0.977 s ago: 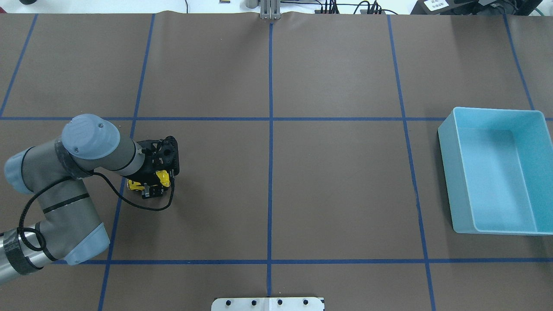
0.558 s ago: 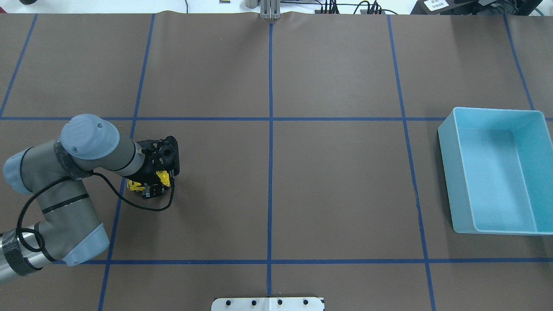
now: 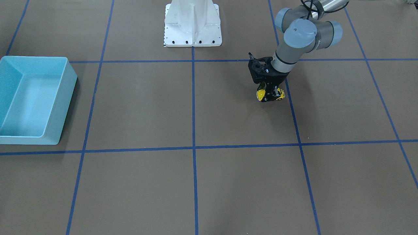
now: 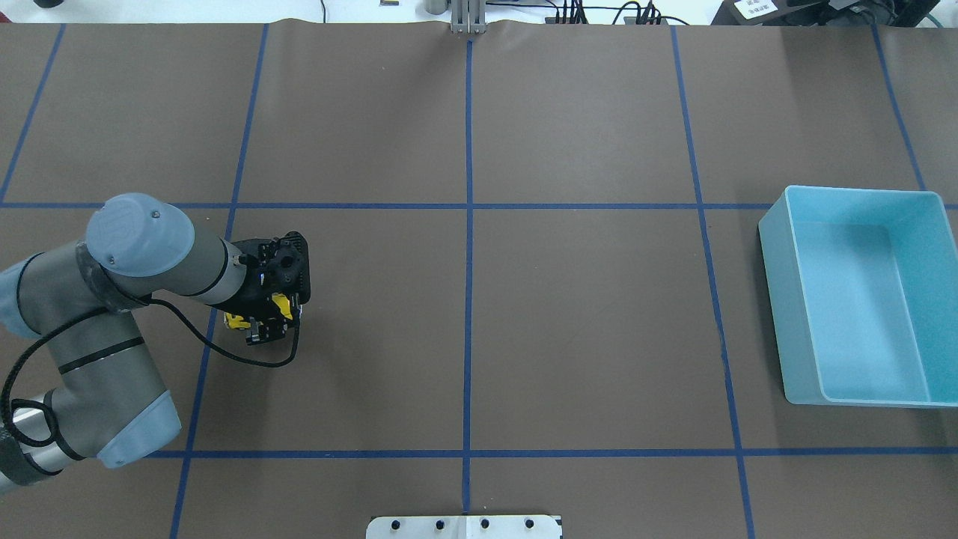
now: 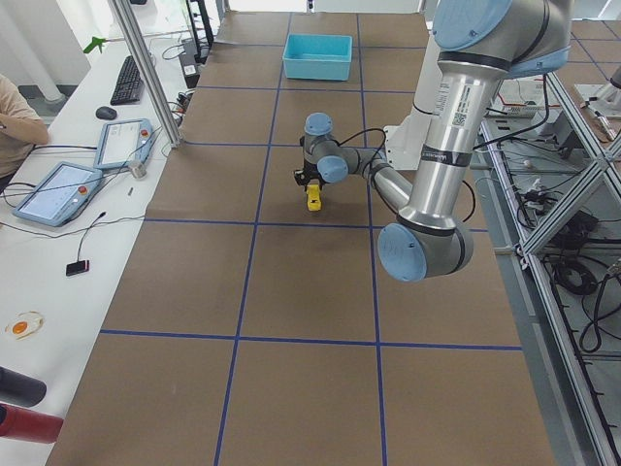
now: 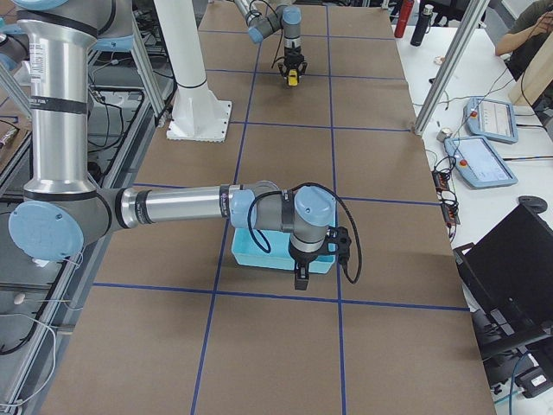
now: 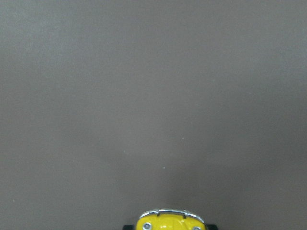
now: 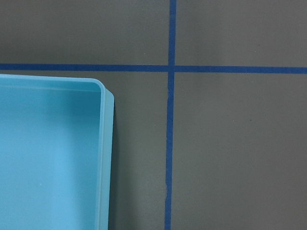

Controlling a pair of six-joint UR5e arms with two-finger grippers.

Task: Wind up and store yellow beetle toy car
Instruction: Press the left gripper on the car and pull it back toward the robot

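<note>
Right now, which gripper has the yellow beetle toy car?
The left gripper, clamped on the small yellow beetle toy car. The right gripper hangs by the light blue plastic bin, far from the car.

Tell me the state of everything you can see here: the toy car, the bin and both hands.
left hand: shut on the yellow beetle toy car.
yellow beetle toy car: gripped, not yet in the bin.
light blue bin: upright, open-topped, empty.
right hand: beside the bin; open or shut, cannot tell.
</note>
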